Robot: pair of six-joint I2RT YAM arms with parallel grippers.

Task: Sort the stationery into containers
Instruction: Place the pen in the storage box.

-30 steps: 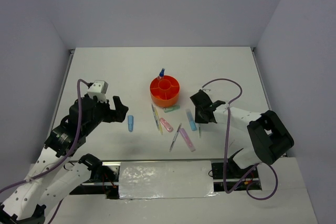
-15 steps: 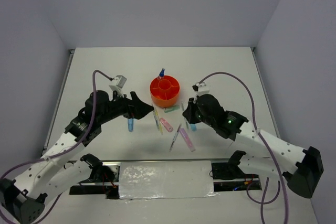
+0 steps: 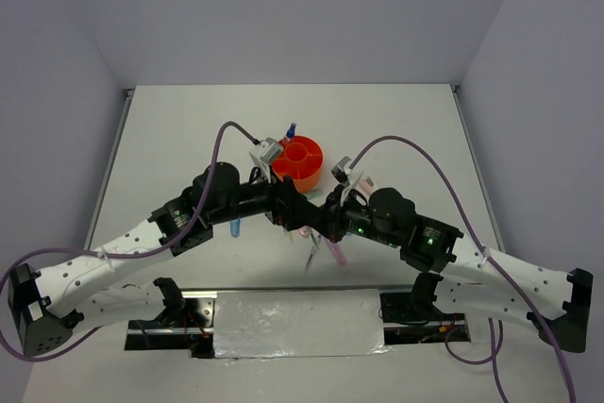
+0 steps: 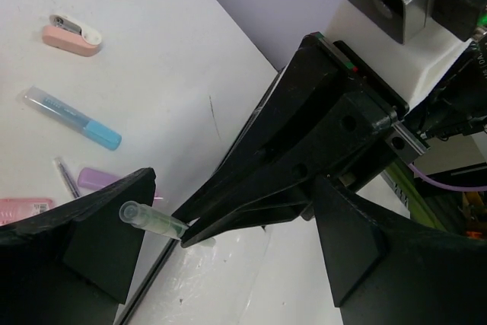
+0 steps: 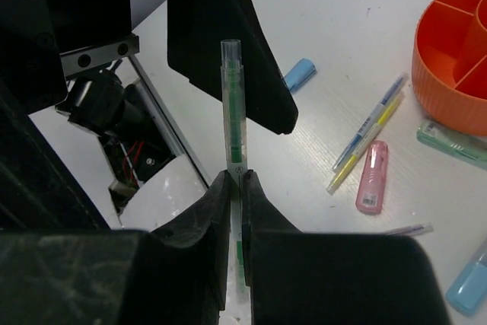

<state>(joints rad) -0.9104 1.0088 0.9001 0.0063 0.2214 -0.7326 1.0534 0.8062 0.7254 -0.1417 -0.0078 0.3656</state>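
My right gripper [image 5: 235,176] is shut on a thin clear pen with green ink [image 5: 232,112], held above the table with its tip pointing away. My left gripper [image 4: 232,188] is open, its fingers [image 5: 221,43] on either side of the pen's tip [image 4: 152,220], with the tip close to the left-hand finger. In the top view both grippers meet [image 3: 302,209] just in front of the orange organiser [image 3: 300,162]. A blue pen [image 3: 290,129] stands in the organiser. Several markers and pens lie on the table below the grippers, partly hidden.
In the right wrist view a pink eraser [image 5: 371,176], a blue and a yellow pen [image 5: 373,123], a blue marker [image 5: 299,74] and a green marker [image 5: 456,144] lie near the organiser [image 5: 449,58]. Another blue marker [image 3: 234,226] lies to the left. The table's near edge [image 3: 297,292] is close.
Both arms have swung in to the middle of the table. The grippers, apart before, now meet in front of the organiser with the green pen between them.
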